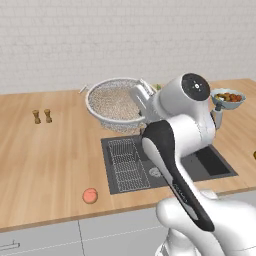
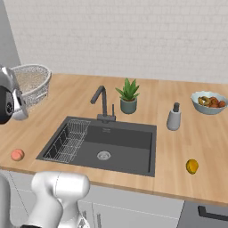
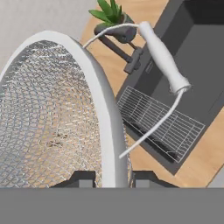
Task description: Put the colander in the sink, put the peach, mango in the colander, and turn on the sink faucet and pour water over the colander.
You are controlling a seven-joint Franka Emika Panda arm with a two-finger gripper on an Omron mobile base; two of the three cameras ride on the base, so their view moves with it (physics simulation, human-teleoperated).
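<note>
My gripper (image 3: 112, 177) is shut on the thin rim of the colander (image 3: 48, 118), which runs up between the two fingertips (image 3: 81, 178). The silver mesh colander (image 1: 116, 102) hangs tilted above the counter behind the sink's (image 1: 220, 167) left end, beside its white side handle (image 3: 162, 57); my gripper (image 1: 142, 99) holds its right rim. From the right it shows at far left as the colander (image 2: 32, 80). The peach (image 1: 90, 195) lies on the counter's front left, the same peach (image 2: 17, 154) left of the sink (image 2: 127, 142). The mango (image 2: 192, 166) rests right of the basin. The faucet (image 2: 103, 102) stands behind it.
A wire grid rack (image 2: 69, 140) sits in the sink's left half. A potted plant (image 2: 128, 95) and a soap dispenser (image 2: 173, 117) stand behind the sink. A grey fruit bowl (image 2: 209, 102) is at the back right. Two small shakers (image 1: 42, 116) stand at the left.
</note>
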